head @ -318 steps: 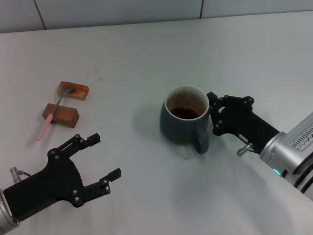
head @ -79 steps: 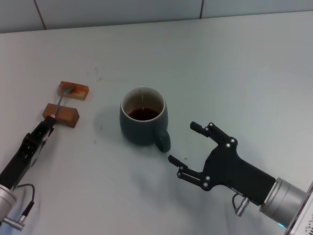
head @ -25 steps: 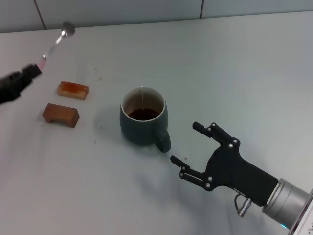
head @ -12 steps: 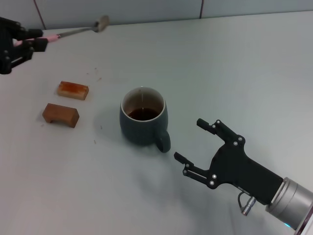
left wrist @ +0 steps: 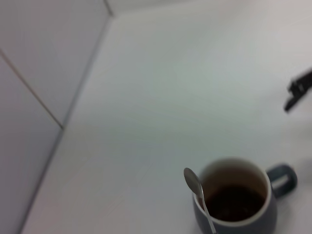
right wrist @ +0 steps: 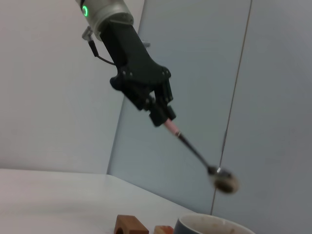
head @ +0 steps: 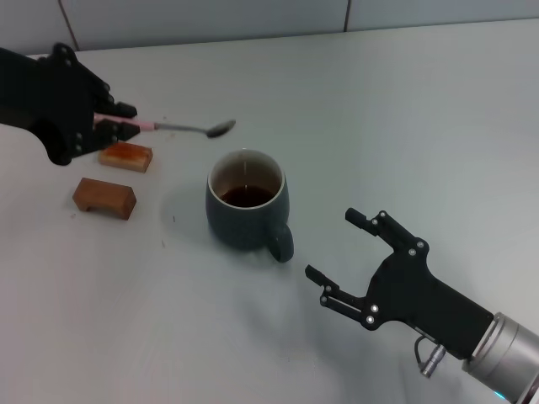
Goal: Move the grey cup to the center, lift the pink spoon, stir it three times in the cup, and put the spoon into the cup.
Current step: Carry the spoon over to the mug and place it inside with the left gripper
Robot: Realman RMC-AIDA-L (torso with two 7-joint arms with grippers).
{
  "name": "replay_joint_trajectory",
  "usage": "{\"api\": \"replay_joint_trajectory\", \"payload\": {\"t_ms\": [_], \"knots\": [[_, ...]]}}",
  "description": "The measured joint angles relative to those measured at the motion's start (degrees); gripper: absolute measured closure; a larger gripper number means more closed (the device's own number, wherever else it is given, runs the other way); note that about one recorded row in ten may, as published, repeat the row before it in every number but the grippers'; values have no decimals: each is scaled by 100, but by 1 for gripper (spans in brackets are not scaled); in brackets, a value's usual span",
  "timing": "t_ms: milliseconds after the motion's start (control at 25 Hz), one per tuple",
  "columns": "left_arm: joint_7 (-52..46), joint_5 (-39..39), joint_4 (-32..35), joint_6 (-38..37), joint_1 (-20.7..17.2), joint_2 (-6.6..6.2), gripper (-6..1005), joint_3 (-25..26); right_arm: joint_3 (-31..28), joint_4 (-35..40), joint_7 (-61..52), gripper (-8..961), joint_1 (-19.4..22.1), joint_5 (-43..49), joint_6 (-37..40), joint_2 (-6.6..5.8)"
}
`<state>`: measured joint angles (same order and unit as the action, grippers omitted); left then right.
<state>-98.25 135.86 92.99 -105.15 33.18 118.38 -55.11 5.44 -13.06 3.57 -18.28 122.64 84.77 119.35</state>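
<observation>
— What's nearest the front edge of the worktop [head: 404, 109]?

— The right gripper [head: 341, 259], toward the front right corner, fingers spread wide and holding nothing, just beside the mug's handle.

— And the grey cup [head: 248, 209]?

— Near the middle of the worktop, upright, dark liquid inside, handle turned toward the front right corner.

— The two brown blocks [head: 104, 196]?

— Toward the left edge, one behind the other, apart from the cup.

— Where is the pink spoon [head: 181, 128]?

— In the air above the worktop. The left gripper [head: 118, 122] pinches its pink handle over the left side; the silver bowl reaches toward the cup, hanging just behind its far rim.
</observation>
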Motion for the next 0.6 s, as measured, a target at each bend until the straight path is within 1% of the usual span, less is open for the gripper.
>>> {"api": "replay_joint_trajectory", "payload": {"t_ms": [80,160,280,360,400,440,480,600], "knots": [[5,261,-1,-47,110,20,876,-212,0,-1,92,121,52,-10,5,0],[5,271,28,-71,120,21,876,-257,0,-1,108,121,68,-13,5,0],[-31,323,113,-124,129,20,877,-456,1,-7,115,121,100,-17,6,0],[-31,323,113,-124,129,20,877,-456,1,-11,115,122,104,-14,5,0],[-49,427,129,-135,123,25,877,-685,1,-11,115,122,104,-14,5,0],[-49,427,129,-135,123,25,877,-685,1,-13,116,122,106,-7,5,1],[-71,459,154,-133,125,32,877,-849,2,-19,117,122,110,3,5,0],[-106,514,174,-105,166,39,876,-1001,15,-29,117,122,115,6,5,0]]}}
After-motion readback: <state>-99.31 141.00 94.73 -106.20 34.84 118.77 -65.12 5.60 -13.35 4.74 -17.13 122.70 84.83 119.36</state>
